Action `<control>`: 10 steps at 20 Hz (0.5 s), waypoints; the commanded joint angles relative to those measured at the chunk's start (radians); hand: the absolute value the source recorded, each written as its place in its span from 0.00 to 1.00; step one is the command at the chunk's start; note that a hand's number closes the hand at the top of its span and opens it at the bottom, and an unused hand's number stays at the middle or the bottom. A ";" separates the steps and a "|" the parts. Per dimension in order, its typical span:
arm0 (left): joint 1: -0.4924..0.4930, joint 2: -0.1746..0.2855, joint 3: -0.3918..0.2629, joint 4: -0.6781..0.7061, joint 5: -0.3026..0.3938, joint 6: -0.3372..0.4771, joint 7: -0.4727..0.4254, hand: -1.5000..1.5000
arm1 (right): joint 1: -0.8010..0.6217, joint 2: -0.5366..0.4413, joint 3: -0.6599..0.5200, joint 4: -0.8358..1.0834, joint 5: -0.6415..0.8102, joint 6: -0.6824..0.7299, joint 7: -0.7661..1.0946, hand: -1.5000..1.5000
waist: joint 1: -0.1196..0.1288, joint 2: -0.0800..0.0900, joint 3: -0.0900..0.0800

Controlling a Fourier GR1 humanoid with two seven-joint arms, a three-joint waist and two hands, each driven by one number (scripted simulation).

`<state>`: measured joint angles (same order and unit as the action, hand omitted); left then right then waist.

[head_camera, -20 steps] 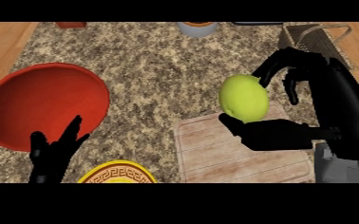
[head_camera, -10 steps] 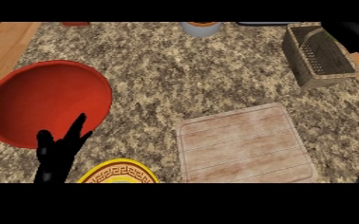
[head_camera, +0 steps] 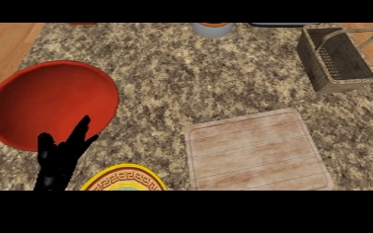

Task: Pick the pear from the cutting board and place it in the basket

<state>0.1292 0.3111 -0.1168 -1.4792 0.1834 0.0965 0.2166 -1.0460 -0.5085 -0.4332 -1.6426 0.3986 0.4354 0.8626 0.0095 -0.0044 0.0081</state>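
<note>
The pear cannot be seen from the head view, so I cannot tell where it is, which way it points or how its long side lies; the cutting board [head_camera: 255,150] sits at the near right of the speckled counter [head_camera: 182,79]; it is pale wood, nearly square, with lines running left to right, and it is turned a little so its far right corner sits highest in the view.

The basket [head_camera: 336,59] is at the far right, well apart from the board; it is brown and woven, its long side runs from near to far, a thin handle curves over its open top, and the right edge of the view cuts part of it off.

The left hand [head_camera: 58,160] shows at the near left; it is open, with straight fingers pointing away, and the tips lie over the near rim of a big red bowl [head_camera: 51,103]; the right hand does not show.

Just right of the hand, at the near edge, is a yellow plate [head_camera: 124,177]; its rim has a band of square curly shapes, not letters; nothing here has words I can read.

At the far edge stands a grey cup [head_camera: 212,28] with orange at its top; a dark flat thing [head_camera: 277,24] lies to its right; brown wood [head_camera: 18,39] shows at the far left.
</note>
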 commanded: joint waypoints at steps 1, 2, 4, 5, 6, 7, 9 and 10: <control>-0.003 0.002 -0.010 0.046 -0.016 -0.002 0.066 0.50 | -0.010 -0.041 0.028 0.131 0.055 -0.041 -0.074 1.00 | 0.003 0.009 -0.009; -0.027 0.002 0.017 0.092 0.000 -0.018 0.032 0.50 | 0.007 -0.096 -0.016 0.191 0.025 -0.009 -0.150 1.00 | -0.001 0.011 -0.009; 0.007 -0.006 -0.003 0.031 -0.003 -0.012 0.058 0.50 | -0.023 -0.129 -0.013 0.304 0.050 -0.030 -0.198 1.00 | 0.011 0.012 -0.008; 0.026 -0.030 -0.023 0.037 -0.020 0.004 0.048 0.50 | 0.002 -0.084 0.019 0.286 0.076 -0.077 -0.210 1.00 | 0.010 0.011 -0.008; 0.038 -0.008 0.009 0.081 -0.006 -0.033 -0.014 0.50 | -0.032 -0.095 0.031 0.329 0.081 -0.075 -0.205 1.00 | 0.012 0.011 -0.009; -0.002 -0.013 0.006 0.087 -0.019 -0.013 0.022 0.50 | -0.033 -0.079 0.038 0.366 0.101 -0.125 -0.259 1.00 | 0.013 0.013 -0.009; 0.012 -0.029 -0.003 0.032 -0.021 0.006 0.043 0.50 | -0.016 -0.120 -0.007 0.466 0.067 -0.111 -0.344 1.00 | 0.013 0.012 -0.008; -0.017 -0.053 -0.026 0.075 -0.047 0.018 0.040 0.50 | -0.023 -0.116 -0.009 0.481 0.071 -0.132 -0.350 1.00 | 0.008 0.012 -0.008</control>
<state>0.1183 0.2953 -0.1136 -1.4751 0.1642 0.0919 0.2180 -1.0576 -0.6068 -0.4292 -1.2864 0.4639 0.3473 0.6024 0.0205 -0.0001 0.0091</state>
